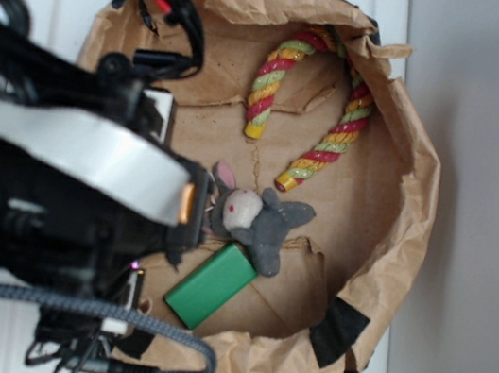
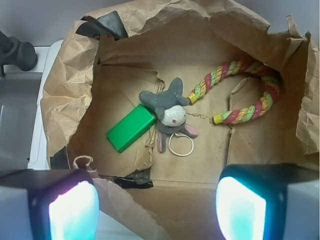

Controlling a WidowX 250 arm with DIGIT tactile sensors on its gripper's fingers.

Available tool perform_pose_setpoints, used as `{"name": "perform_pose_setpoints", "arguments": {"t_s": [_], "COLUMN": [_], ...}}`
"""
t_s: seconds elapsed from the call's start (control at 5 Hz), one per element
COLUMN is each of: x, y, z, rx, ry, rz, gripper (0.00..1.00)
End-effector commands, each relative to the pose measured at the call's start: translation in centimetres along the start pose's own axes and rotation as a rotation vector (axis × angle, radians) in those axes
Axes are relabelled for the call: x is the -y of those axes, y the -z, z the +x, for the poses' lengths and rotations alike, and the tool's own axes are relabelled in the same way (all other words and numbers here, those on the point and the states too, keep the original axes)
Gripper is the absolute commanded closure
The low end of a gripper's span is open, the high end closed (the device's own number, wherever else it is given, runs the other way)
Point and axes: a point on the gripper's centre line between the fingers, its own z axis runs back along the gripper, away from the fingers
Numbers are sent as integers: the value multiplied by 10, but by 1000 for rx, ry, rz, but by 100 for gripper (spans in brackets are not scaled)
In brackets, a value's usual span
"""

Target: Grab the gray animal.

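Claw wide open, empty

No readable text, labels, brands or numbers anywhere in either view. Nothing printed on the green block or paper bag; possibly small markings on the robot arm, too blurred to read.

My arm is mostly black, with a broad silver-white band across it and a small orange tab at its edge. Black cables loop over me, one with teal and red sleeves, beside a braided gray hose. My gripper has two dark fingers with glowing pale cyan pads.
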Motion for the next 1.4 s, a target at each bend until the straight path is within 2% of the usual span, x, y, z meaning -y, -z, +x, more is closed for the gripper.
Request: {"name": "perform_pose_setpoints", "arguments": {"t_s": [0.0,0.2,0.4,0.8,1.0,1.2], "x": [-21,-29,-36,-45,-38,-20], "y": [42,64,83,115,128,141], "z": [56,59,54,40,30,18], "rx": [50,27,47,27,-18,-86], "ry": [-20,51,102,245,282,288], "rz": [-53,-63,-39,-70,-109,-145], "gripper": [0,0,0,0,0,0]}}
